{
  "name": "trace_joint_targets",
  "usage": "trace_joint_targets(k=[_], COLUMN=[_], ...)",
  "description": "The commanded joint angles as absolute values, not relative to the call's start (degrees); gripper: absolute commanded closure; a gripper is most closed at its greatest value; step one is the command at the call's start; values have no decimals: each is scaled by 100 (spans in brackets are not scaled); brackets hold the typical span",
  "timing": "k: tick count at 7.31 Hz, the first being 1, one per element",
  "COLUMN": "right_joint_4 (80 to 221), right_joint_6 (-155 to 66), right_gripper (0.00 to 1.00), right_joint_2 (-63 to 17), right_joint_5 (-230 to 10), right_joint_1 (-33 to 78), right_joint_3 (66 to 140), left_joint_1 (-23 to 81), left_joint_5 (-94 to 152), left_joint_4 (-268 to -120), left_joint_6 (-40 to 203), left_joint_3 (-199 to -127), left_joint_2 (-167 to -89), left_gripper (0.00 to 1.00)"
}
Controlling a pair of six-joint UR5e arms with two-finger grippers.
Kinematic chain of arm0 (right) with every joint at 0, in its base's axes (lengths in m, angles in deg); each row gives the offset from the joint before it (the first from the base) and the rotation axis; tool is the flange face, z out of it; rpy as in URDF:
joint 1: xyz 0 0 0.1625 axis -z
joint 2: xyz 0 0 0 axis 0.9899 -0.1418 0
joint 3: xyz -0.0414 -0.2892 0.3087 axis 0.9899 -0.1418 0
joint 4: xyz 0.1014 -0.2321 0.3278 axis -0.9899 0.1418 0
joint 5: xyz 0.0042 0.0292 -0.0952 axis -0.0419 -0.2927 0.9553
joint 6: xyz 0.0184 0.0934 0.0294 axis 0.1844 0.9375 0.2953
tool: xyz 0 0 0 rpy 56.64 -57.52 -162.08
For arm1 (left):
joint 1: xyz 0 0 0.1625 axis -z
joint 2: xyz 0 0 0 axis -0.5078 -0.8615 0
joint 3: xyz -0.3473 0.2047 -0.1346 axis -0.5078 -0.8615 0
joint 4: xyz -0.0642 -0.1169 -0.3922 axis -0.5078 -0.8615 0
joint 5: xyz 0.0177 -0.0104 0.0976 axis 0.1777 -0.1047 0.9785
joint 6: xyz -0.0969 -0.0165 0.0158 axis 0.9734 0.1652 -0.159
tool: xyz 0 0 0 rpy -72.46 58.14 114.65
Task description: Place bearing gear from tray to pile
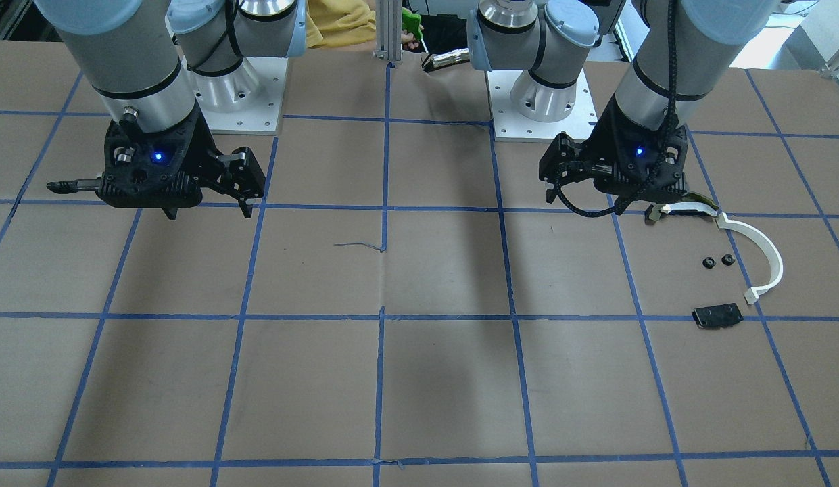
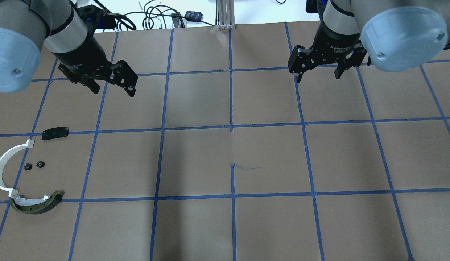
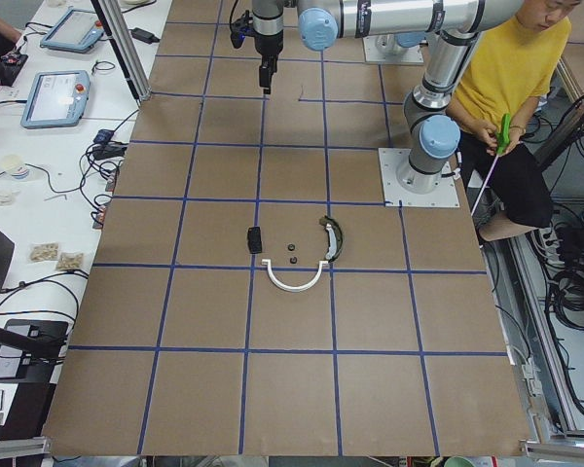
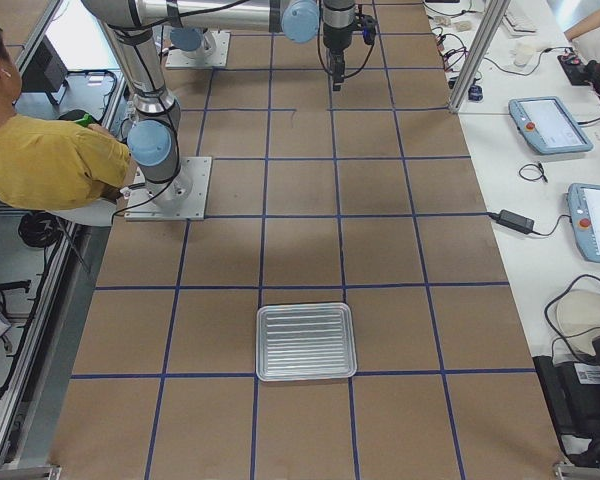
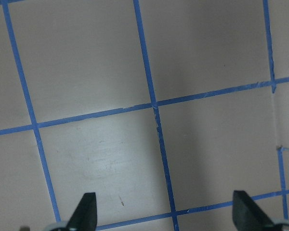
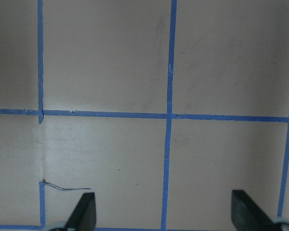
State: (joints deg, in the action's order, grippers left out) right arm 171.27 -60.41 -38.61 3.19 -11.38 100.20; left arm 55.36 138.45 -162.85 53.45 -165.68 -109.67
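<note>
The pile lies on the brown paper at my left: a white arc strip (image 2: pixel 3 170), a flat black piece (image 2: pixel 55 133), a dark curved metal piece (image 2: pixel 38 204) and two small black round gear-like parts (image 2: pixel 28 166) (image 2: pixel 40 165). The small parts also show in the front view (image 1: pixel 708 263). The metal tray (image 4: pixel 306 376) shows only in the exterior right view, with nothing visible in it. My left gripper (image 2: pixel 112 88) (image 5: pixel 166 216) hangs open and empty above the paper, beyond the pile. My right gripper (image 2: pixel 318 77) (image 6: pixel 164 216) is open and empty over bare paper.
Blue tape lines grid the table. The two arm bases (image 1: pixel 240 101) (image 1: pixel 541 101) stand at the robot's side. A metal post (image 2: pixel 225 14) and cables stand at the far edge. A person in yellow (image 3: pixel 511 68) sits behind the bases.
</note>
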Motion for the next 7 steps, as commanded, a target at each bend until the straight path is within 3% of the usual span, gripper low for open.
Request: trace_joint_targets(k=[1, 7], right_joint_4=[17127, 17127], right_joint_6=[-6042, -6042], right_gripper=[0, 0], right_joint_2=[-3867, -3867], right_joint_5=[319, 319], right_joint_1=[-1140, -1140], right_joint_3=[10020, 10020], left_joint_1=[5404, 5333], left_joint_5=[14027, 13871], left_joint_4=[-16329, -16312], left_joint_6=[5319, 5854], left_joint_3=[-16625, -16643], left_joint_2=[-10944, -10979], left_gripper=[0, 0])
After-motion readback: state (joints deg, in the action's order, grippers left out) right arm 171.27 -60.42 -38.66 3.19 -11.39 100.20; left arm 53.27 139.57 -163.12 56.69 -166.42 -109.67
